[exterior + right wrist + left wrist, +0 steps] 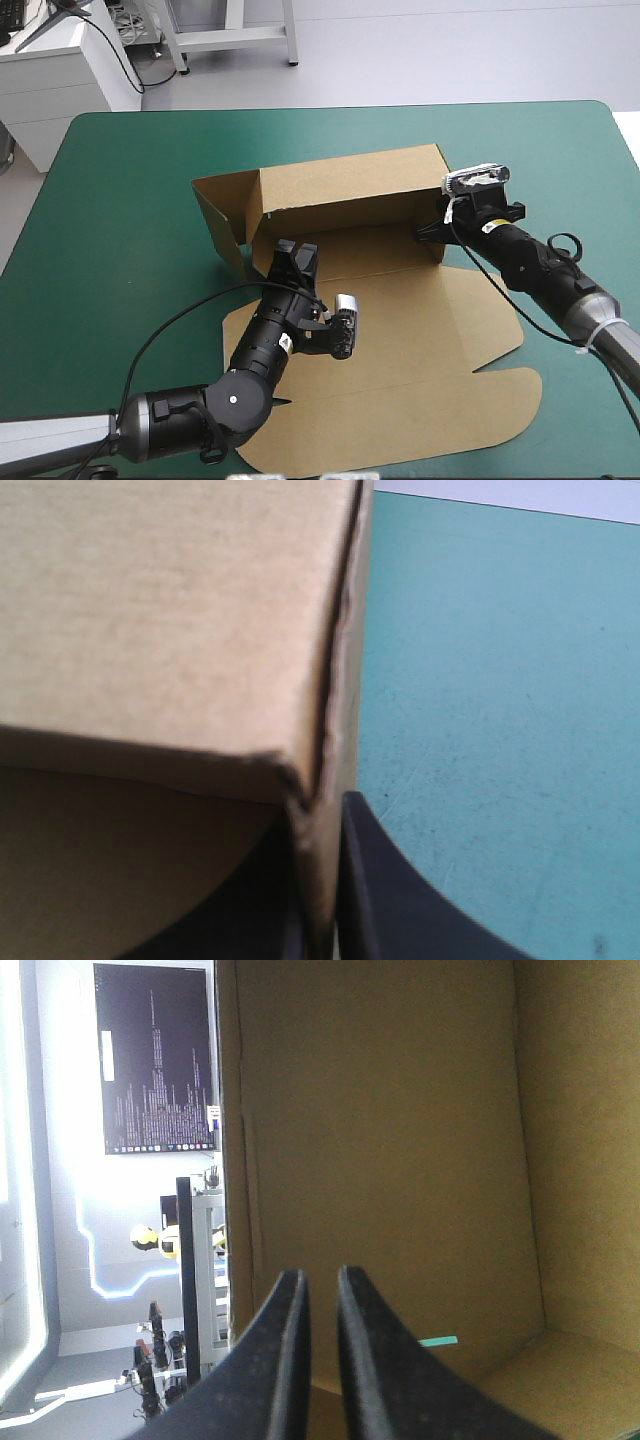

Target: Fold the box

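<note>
Box (350, 200) of brown board sits at the middle of the desk (130, 200), partly raised. We see its far wall standing upright. A left wall leans outward, and a short wall stands at the right end. The lid (400, 400) and its rounded flaps lie flat on the teal-green cover, reaching to the desk's near edge.

The left gripper (297, 250) reaches into the tray near its left end. In the left wrist view its black fingers (290, 1360) are all but closed, with a thin strip of brown in the slit between them. An inner wall of the box (380, 1140) fills the space ahead of this gripper (318, 1272). A sliver of teal-green cover (437, 1341) shows through a gap low in the board.

The right gripper (432, 228) is at the box's far right corner. In the right wrist view this gripper (320, 800) has its fingers clamped on the edge of the end wall, one inside the box (170, 610) and one outside.

The cover (500, 680) beside that wall is smooth and bare, with faint scuffs. Beyond the desk's far edge we see a pale grey floor (400, 50). A white cabinet (60, 70) stands off the far left corner.
</note>
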You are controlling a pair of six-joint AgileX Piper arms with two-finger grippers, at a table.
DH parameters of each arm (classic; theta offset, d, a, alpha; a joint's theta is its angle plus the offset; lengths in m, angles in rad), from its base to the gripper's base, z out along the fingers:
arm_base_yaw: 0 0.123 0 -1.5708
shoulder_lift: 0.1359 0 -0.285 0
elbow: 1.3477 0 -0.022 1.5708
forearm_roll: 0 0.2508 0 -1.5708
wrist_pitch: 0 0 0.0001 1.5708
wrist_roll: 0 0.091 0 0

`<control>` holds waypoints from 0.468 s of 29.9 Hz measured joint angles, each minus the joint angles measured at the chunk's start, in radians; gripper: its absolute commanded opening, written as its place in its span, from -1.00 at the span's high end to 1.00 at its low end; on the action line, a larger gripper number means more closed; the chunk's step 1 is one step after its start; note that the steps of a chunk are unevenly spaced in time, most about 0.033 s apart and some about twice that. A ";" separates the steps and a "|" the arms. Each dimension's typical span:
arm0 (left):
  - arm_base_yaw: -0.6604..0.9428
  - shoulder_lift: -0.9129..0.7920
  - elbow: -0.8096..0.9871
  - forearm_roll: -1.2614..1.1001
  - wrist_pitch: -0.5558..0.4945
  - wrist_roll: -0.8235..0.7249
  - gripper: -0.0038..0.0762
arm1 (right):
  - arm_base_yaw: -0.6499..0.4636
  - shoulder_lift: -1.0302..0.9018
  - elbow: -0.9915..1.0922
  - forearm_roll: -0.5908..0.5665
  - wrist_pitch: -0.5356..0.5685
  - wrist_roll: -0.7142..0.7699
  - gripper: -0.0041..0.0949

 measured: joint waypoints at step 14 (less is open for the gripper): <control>0.437 0.017 -0.545 -1.308 0.090 0.834 0.90 | 0.000 0.000 -0.007 0.000 -0.001 -0.003 0.93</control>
